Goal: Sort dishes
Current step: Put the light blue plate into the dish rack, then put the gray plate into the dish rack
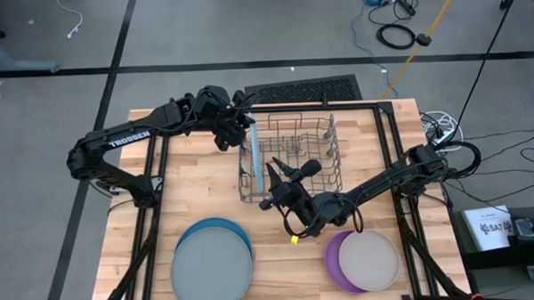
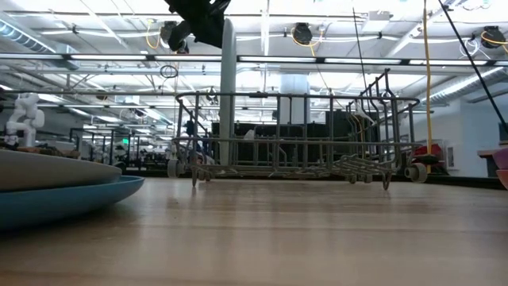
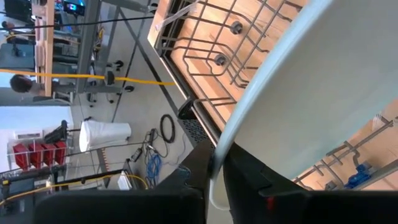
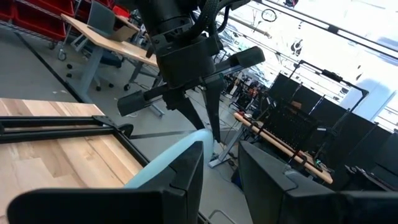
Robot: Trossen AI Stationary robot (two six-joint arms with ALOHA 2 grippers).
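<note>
Left hand (image 1: 239, 126) pinched shut on the light blue plate's (image 1: 257, 150) rim, upright at the dish rack's (image 1: 294, 158) left end; right hand (image 1: 286, 174) open, empty; misaligned tines risked tipping it.

light blue plate (image 1: 257, 146): pale blue
stacked plates (image 1: 211, 263): grey over darker blue
small plates (image 1: 363, 260): beige-grey over purple
dish rack (image 1: 292, 158): grey wire

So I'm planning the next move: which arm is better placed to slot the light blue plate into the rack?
Left. The left gripper already pinches the light blue plate on edge at the dish rack left end. The right gripper sits open over the rack, holding nothing.
</note>
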